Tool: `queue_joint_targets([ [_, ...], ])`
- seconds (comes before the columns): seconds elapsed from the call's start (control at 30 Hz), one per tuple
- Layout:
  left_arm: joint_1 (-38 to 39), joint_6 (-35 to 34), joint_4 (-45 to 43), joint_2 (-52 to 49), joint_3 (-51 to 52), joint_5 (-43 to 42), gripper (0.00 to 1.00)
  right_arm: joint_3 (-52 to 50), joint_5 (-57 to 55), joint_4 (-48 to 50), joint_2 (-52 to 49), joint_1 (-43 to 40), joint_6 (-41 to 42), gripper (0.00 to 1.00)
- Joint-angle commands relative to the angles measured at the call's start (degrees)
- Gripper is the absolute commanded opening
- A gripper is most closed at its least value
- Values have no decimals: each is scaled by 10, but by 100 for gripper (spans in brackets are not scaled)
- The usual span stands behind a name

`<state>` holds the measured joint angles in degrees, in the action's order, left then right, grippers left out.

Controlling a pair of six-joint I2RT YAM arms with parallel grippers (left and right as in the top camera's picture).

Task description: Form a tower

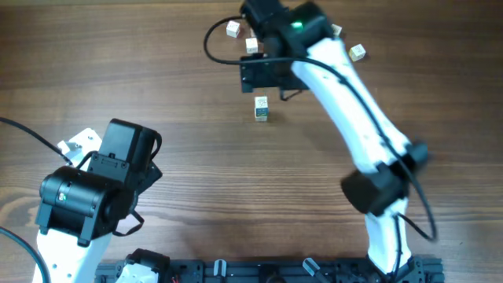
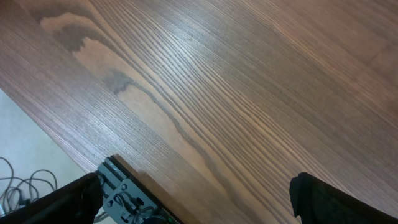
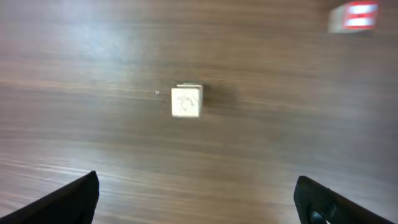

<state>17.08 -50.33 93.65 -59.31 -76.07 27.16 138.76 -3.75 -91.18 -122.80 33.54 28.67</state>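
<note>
Standing free, the tower (image 3: 186, 101); right fingers (image 3: 62, 202) spread wide.

One tower (image 1: 261, 108), several loose cubes (image 1: 233, 29), two arms (image 1: 354, 102).

Looks like a robotics lab bench to me: a left arm (image 1: 78, 200) and a right arm (image 1: 357, 106) sit at a black rail (image 1: 259, 271) on the edge of a wood-grain table (image 1: 196, 165). There's a tangle of loose cables (image 2: 22, 183) on the pale floor (image 2: 28, 134) beside it too.

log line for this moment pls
tower: standing alone | right end effector: open, off tower | left end effector: open, empty
</note>
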Motion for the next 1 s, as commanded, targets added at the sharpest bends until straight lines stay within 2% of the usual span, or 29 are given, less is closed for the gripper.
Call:
queue_joint_targets([
  [0.0, -3, -11, 0, 2, 0, 1, 100, 14, -51, -10, 68, -4, 45, 99],
  [0.17, -3, -11, 0, 2, 0, 1, 100, -9, -59, 4, 68, -4, 60, 99],
  [0.37, -3, -11, 0, 2, 0, 1, 100, -156, -32, 152, 31, -4, 60, 100],
  [0.5, -3, -11, 0, 2, 0, 1, 100, -175, -5, 192, 31, -4, 60, 99],
  [0.77, -3, -11, 0, 2, 0, 1, 100, -176, -17, 183, 11, 29, 66, 99],
  [0.97, -3, -11, 0, 2, 0, 1, 100, -176, -155, 83, 87, 102, 177, 100],
])
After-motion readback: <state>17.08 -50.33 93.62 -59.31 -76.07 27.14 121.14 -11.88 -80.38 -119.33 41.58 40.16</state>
